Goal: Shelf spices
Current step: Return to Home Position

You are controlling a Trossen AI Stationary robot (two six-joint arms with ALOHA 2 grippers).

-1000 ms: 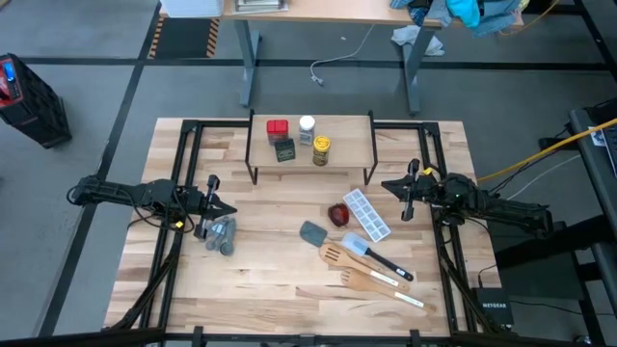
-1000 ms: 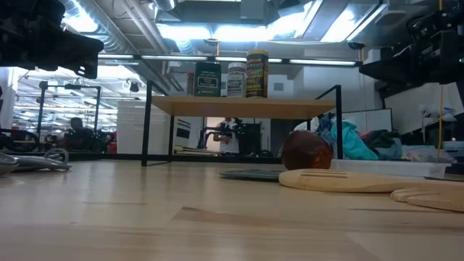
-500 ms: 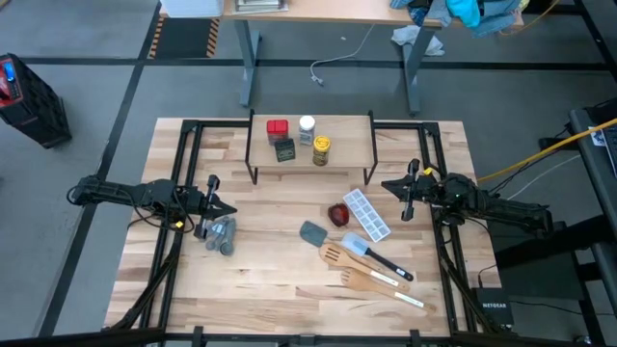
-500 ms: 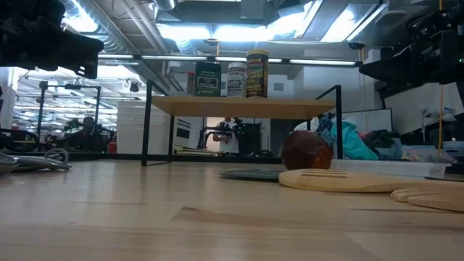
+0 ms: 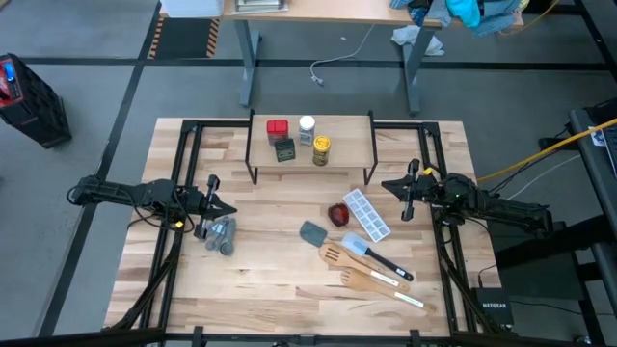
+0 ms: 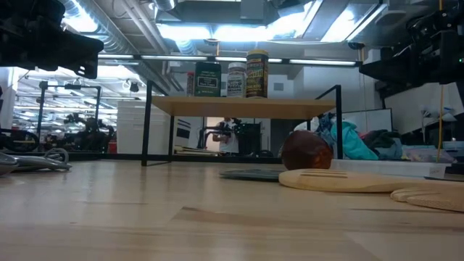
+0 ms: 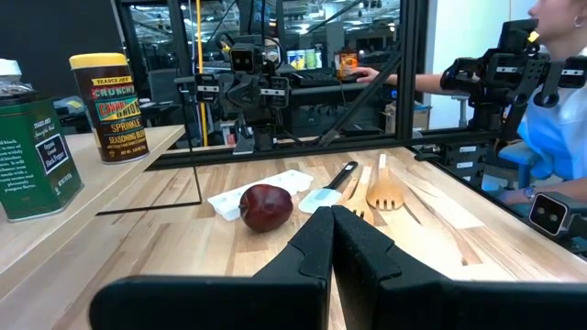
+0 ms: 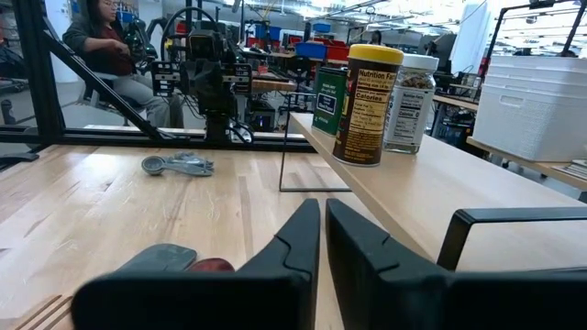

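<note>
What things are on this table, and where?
Shelf: one, light wood, back middle of table.
Red tin: one, red, on shelf.
Dark tin: one, dark green, on shelf.
White-capped jar: one, clear, on shelf.
Yellow-lidded jar: one, amber, on shelf.
Measuring spoons: one bunch, grey, table's left side.
Apple: one, dark red, table middle.
Ice tray: one, white, right of apple.
Scraper: one, grey, left of spatula.
Spatula: one, pale blue, black handle, near tray.
Wooden spoons: two, light wood, front right.
Left claw: one, dark, shut, left side.
Right claw: one, dark, shut, right side.
</note>
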